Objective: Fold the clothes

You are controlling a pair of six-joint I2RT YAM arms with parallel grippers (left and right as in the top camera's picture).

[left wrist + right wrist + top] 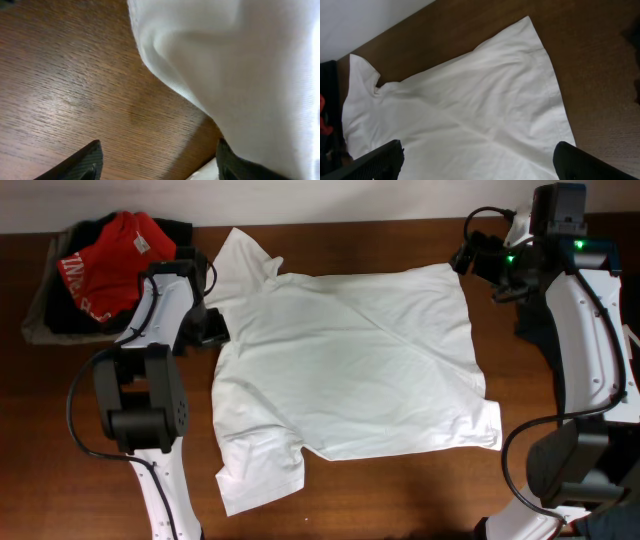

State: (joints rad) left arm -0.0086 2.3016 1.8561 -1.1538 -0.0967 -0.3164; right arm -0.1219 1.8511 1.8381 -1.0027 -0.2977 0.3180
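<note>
Entry: both arms at the table, one garment spread out.

The white T-shirt lies open and flat on the wooden table, with soft diagonal creases across the body. We see one sleeve pointing away at the far side and the other sleeve at the near side. The straight hem lies on the side of the right arm.

Left gripper: we note the jaws standing apart, with bare wood showing between them. One fingertip sits clear over the table. White cloth lies against the other fingertip and partly covers it; we cannot tell whether the cloth merely rests there. From these jaws the shirt's edge runs diagonally ahead and toward the clear fingertip's side. From overhead the gripper sits right at the shirt's edge, between the two sleeves.

Right gripper: jaws wide, nothing between them. The shirt spreads out ahead of and below the jaws, a hem corner far ahead of them. From overhead this gripper hangs just off the shirt's far corner on the hem side, apart from the cloth.

Beyond the left gripper, away from the shirt, we note a red garment with white lettering lying on a pile of dark clothes.
</note>
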